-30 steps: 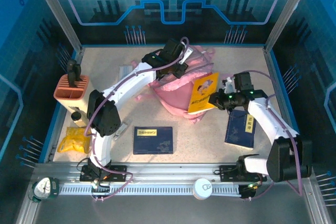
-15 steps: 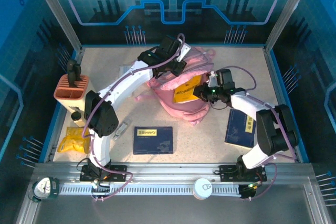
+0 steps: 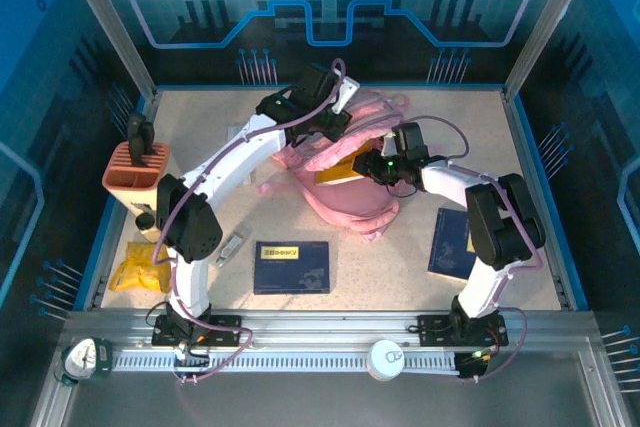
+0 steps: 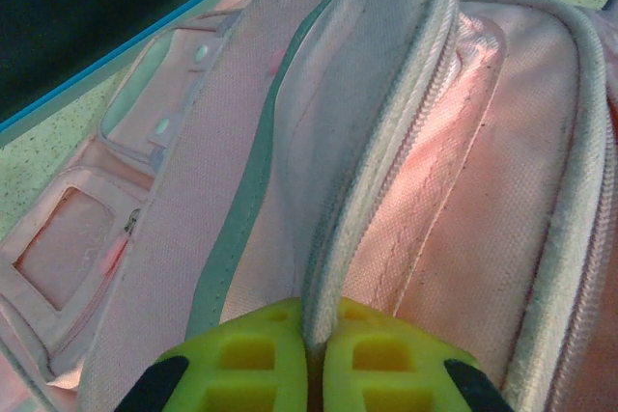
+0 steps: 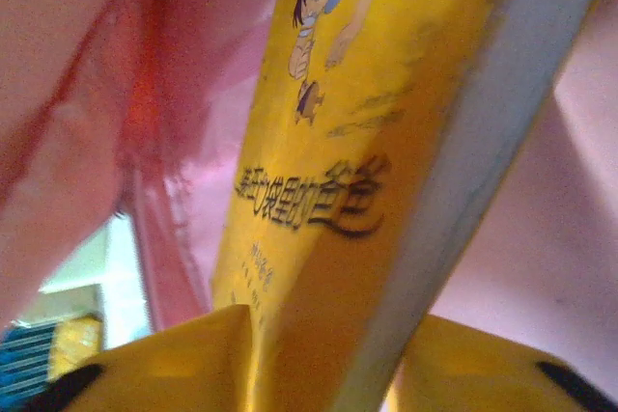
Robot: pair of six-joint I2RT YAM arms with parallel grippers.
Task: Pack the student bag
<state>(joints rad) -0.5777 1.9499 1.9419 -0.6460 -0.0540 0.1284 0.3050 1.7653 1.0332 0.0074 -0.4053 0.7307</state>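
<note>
Both arms are meeting at one pink student bag (image 3: 345,187), which is lying mid-table toward the far edge.

The left gripper (image 4: 316,335) is pinching the bag's woven, piped rim tight. The right gripper (image 5: 328,364) is straddling one glossy yellow book (image 5: 338,142) in the opening, though I cannot tell whether it is clamping it. Two dark blue books (image 3: 291,266) (image 3: 455,242) are lying flat on the speckled table (image 3: 195,127), with bare room between them.

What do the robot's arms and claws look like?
The left arm and right arm are white tubes with black joints, with thin purple cables looping along them. Small green lights glow near the right wrist. The left claw has chunky yellow-green fingers with square holes; the right claw is yellow. Both have black patches.
</note>
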